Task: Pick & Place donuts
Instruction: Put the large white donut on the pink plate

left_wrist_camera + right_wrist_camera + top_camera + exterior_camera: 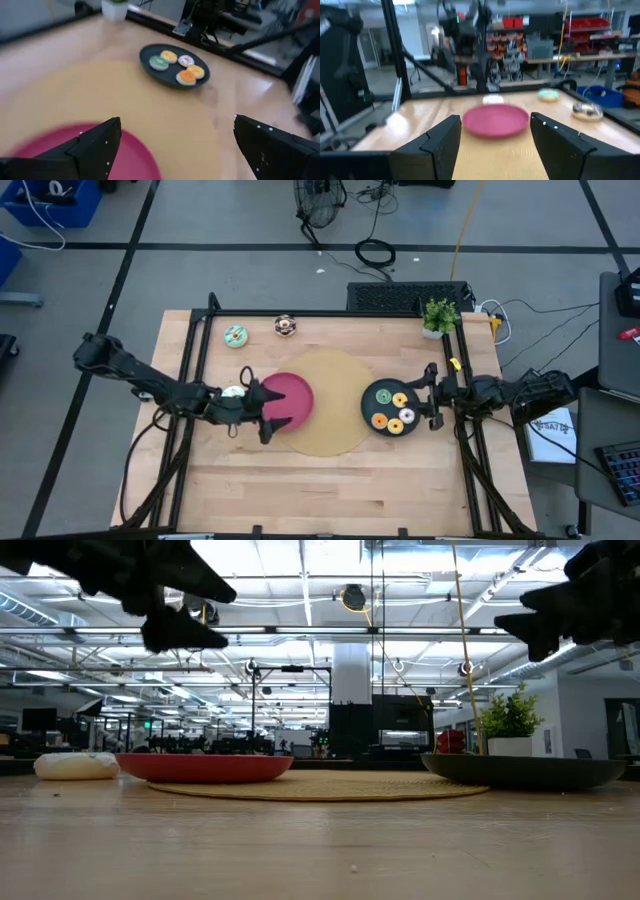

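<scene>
From above, five small iced toy donuts [391,409] already sit on the round black plate [371,420]; three remain on the wooden table [330,480], and the round pink plate [295,392] is bare. The left wrist view shows the left gripper [175,145] spread wide, empty. The right wrist view shows the right gripper [495,142] likewise spread, empty.

The left arm is reaching in from the bench's left edge, its left gripper [268,408] hanging above the surface with fingers spread wide. The right arm is stretching in from the right, its right gripper [432,395] likewise hanging raised and splayed.
</scene>
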Controlling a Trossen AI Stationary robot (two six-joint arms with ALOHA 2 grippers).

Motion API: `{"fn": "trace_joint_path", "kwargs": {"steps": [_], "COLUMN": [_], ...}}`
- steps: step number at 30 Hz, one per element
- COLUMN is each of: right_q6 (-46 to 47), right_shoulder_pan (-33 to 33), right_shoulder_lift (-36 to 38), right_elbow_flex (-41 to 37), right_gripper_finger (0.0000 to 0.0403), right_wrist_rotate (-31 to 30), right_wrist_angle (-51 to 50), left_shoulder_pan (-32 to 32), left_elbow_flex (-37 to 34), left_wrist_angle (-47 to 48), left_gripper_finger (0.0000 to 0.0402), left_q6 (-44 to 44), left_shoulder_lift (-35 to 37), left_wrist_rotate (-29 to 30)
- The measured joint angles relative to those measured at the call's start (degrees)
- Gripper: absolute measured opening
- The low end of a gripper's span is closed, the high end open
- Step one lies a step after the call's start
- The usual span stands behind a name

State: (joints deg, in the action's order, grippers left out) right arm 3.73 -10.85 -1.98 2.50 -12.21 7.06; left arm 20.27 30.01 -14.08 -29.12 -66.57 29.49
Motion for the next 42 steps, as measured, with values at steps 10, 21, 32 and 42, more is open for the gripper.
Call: {"fn": "trace_joint_path", "kwargs": {"steps": [10, 21, 32, 42], "right_q6": [0.1, 0.1, 0.1, 0.1], "right_shoulder_pan": [0.0, 0.0, 0.0, 0.0], "right_shoulder_lift": [-0.5, -0.5, -0.5, -0.4], "right_elbow_flex": [0.0, 0.0, 0.0, 0.0], "right_gripper_finger": [0.0226, 0.0226, 0.0226, 0.0226], "right_wrist_rotate": [0.1, 0.2, 0.3, 0.3], "right_wrist_angle": [2.1, 2.1, 2.1, 2.1], "left_shoulder_pan": [-0.9, -5.3, -14.5, -18.9], "left_elbow_flex": [-2.2, 2.1, 15.4, 14.8], "left_wrist_angle": [-0.8, 15.4, 70.5, 75.9], "left_gripper_finger": [0.0381, 0.0381, 0.0381, 0.0381], "left_q6": [0.6, -2.2, -27.5, -40.7], "left_shoulder_lift": [0.0, 0.0, 0.0, -0.5], "left_wrist_rotate": [-2.4, -11.8, -11.6, -19.9]}}
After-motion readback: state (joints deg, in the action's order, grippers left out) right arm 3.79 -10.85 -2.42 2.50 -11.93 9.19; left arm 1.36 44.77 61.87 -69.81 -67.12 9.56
